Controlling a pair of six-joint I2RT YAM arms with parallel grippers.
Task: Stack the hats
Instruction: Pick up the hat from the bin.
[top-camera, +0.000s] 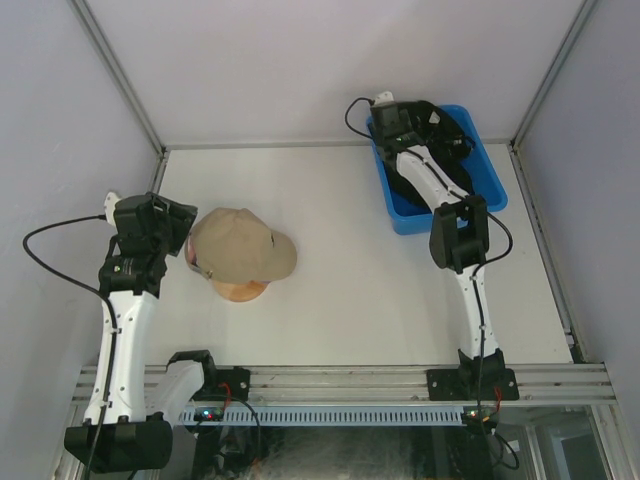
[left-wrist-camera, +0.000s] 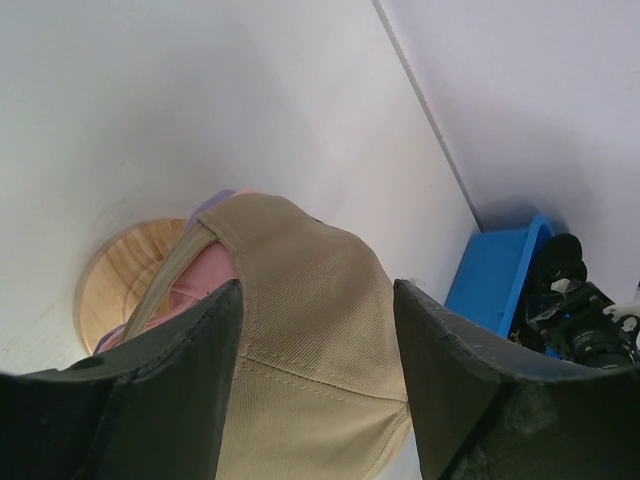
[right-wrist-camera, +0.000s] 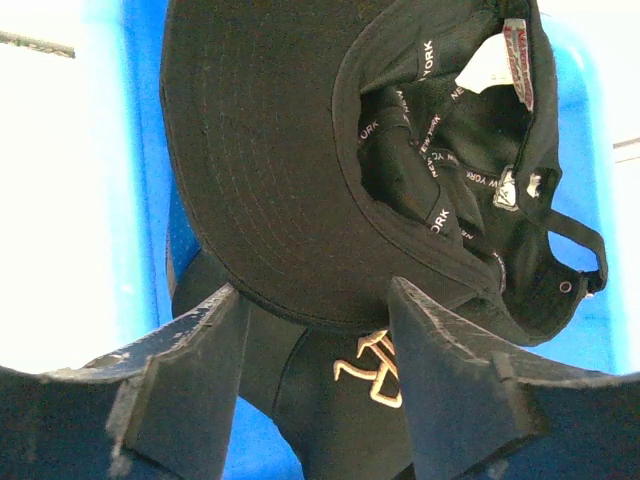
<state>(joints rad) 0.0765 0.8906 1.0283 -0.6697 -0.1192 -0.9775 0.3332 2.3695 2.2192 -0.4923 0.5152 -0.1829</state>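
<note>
My right gripper (right-wrist-camera: 312, 290), jaws apart, hung just over the upturned black cap (right-wrist-camera: 260, 150) in the blue bin (top-camera: 493, 183), far right; brim edge sat in the jaw gap. That arm was farther away. My left gripper (left-wrist-camera: 318, 288), also apart, hung high beside the tan cap (left-wrist-camera: 300, 255) topping the stack, near left.

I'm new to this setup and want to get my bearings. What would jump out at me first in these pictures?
A tan cap sits on the round wooden stand left of centre, with a pink cap and a lavender cap showing beneath it. At the back right, the blue bin holds black caps, the top one upside down, with the right gripper open above its brim.
</note>
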